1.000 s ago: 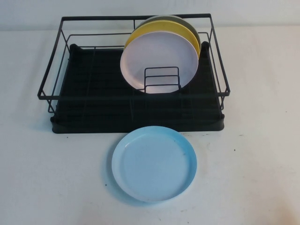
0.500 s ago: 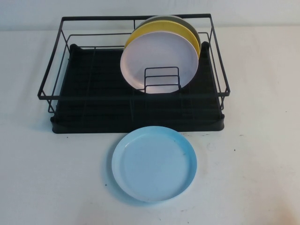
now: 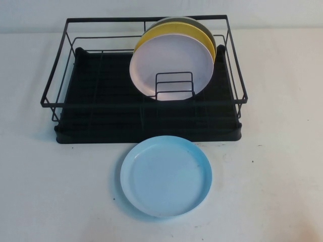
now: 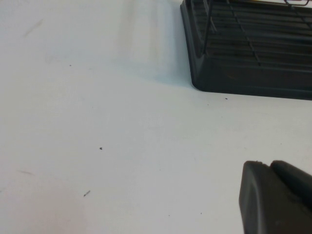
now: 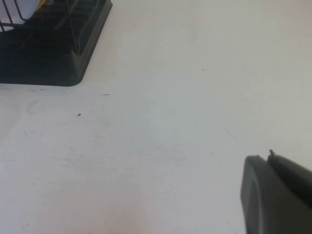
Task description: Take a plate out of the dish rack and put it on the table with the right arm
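Nearby, lilac plate (image 3: pixel 171 65) stands in dish rack (image 3: pixel 101 108).

Surface (image 3: pixel 282 176) bare left and right of plate (image 3: pixel 166 176); rack (image 3: pixel 146 108) blocks behind, just beside plate's far rim.

Round smooth sky-blue plate (image 3: pixel 166 176) is lying on speckled off-white table (image 3: pixel 282 166). Black wire dish rack (image 3: pixel 144 108) is holding lilac plate (image 3: pixel 171 64) and yellow plate (image 3: pixel 174 30).

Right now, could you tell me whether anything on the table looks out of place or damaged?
Nothing stands out. The blue plate lies flat and whole on the table in front of the dish rack; the lilac plate and the yellow plate stand upright inside.
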